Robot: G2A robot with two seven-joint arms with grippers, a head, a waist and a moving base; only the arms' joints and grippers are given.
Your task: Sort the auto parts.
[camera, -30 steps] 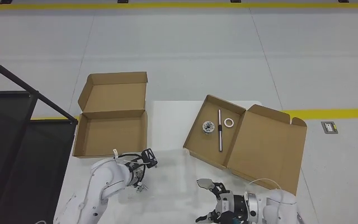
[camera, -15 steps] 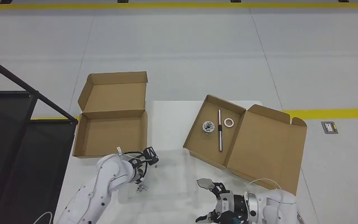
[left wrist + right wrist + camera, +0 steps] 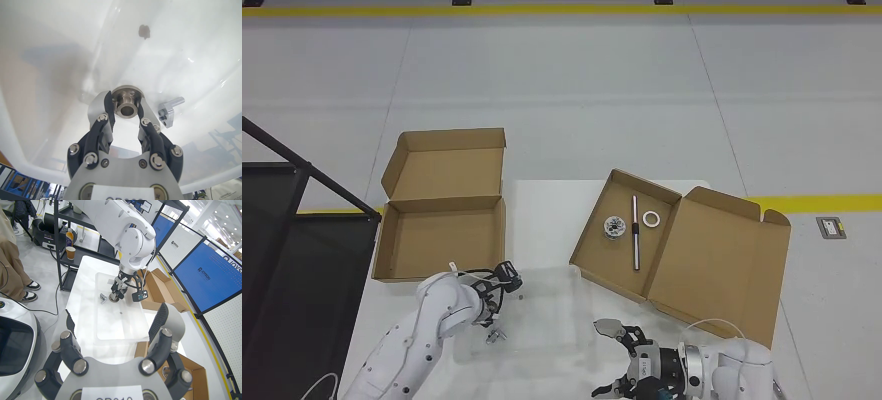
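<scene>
My left gripper [image 3: 124,100] is closing on a metal flanged bushing [image 3: 127,111] that rests on the floor of a clear plastic tray [image 3: 56,47]. Its pads stand on both sides of the hub, not yet pressing it. A silver bracket with a pin [image 3: 169,111] lies just beside the bushing, apart from the fingers. From above, the left gripper [image 3: 489,322] sits at the tray's left end, with the bracket [image 3: 494,337] next to it. My right gripper [image 3: 116,313] is open and holds nothing. It hovers at the table's near edge [image 3: 607,358], facing the left gripper [image 3: 115,297] across the tray [image 3: 121,328].
An empty cardboard box [image 3: 437,240] lies open at the far left. A second open box [image 3: 627,235] at the far right holds a rod, a white ring and a round part. A black rack [image 3: 62,256] with a cup and a bottle stands off the table.
The left arm's wrist and elbow have shifted slightly over the tray's left end. The right arm has stayed put.
</scene>
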